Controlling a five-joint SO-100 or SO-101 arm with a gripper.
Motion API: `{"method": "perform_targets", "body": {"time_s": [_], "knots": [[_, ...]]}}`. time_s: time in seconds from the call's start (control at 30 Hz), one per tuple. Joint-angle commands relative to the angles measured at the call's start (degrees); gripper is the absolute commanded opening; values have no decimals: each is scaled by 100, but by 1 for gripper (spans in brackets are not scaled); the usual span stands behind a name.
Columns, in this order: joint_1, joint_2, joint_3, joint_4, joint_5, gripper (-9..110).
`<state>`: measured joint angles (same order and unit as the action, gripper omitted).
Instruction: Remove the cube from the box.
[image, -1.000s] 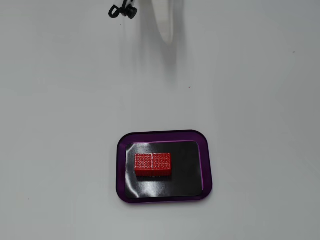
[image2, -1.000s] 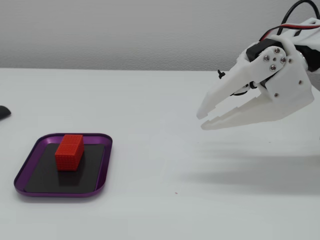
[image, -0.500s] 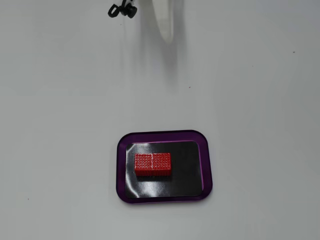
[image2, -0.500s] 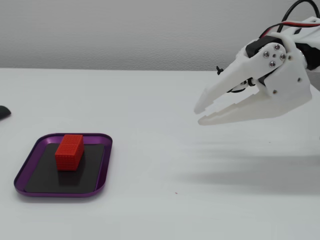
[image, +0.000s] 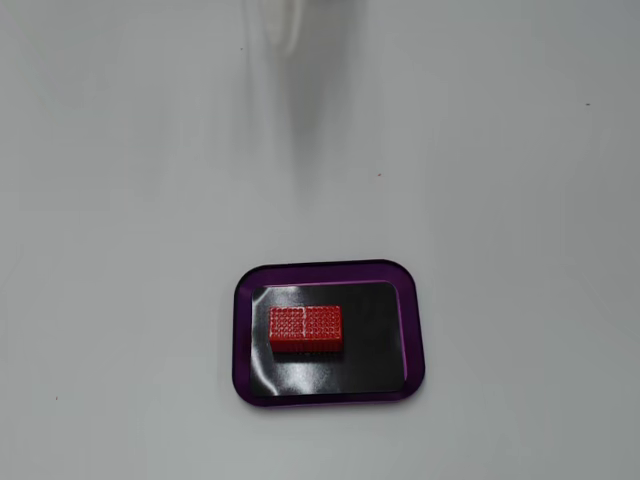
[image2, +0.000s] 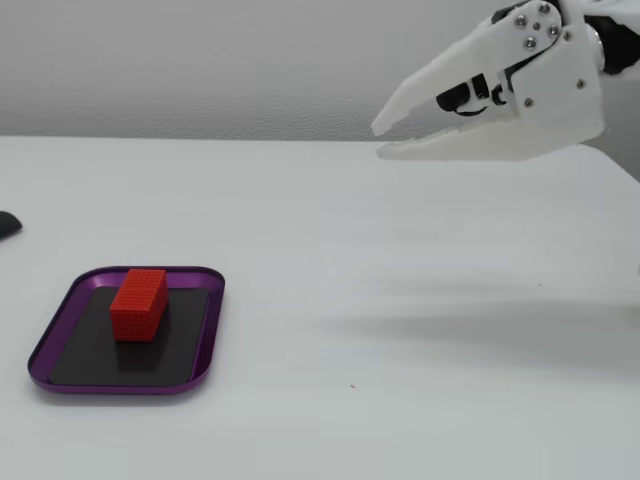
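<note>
The red cube (image: 306, 328) lies inside the purple-rimmed box (image: 330, 268), left of the middle of its black floor. In the other fixed view the cube (image2: 138, 303) sits toward the far end of the box (image2: 130, 388) at lower left. My white gripper (image2: 378, 140) hangs in the air at upper right, far from the box, with its tips pointing left. The jaws stand a little apart with nothing between them. In the view from above only a faint pale blur (image: 280, 25) shows at the top edge.
The white table (image2: 400, 300) stretches between the gripper and the box. A small dark object (image2: 5, 224) pokes in at the left edge. A soft shadow lies on the table at right.
</note>
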<state>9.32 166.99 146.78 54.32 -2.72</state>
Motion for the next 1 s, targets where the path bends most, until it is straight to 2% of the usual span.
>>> {"method": "perform_targets", "body": {"time_s": [0.0, 0.17, 0.27, 0.33, 0.47, 0.57, 0.7, 0.97], "knots": [[-18, -1512, -1327, -105, 35, 0], [-18, -4676, -3894, 492, -105, 0], [-26, -6425, -5563, 1063, -809, 1], [-35, -7453, -6557, 1441, -879, 2], [-26, -8974, -8517, 2250, -879, 11], [-26, -9729, -9606, 2769, -914, 17], [-62, -10178, -10389, 2953, -896, 19], [-686, -10433, -10415, 2936, -879, 19]]}}
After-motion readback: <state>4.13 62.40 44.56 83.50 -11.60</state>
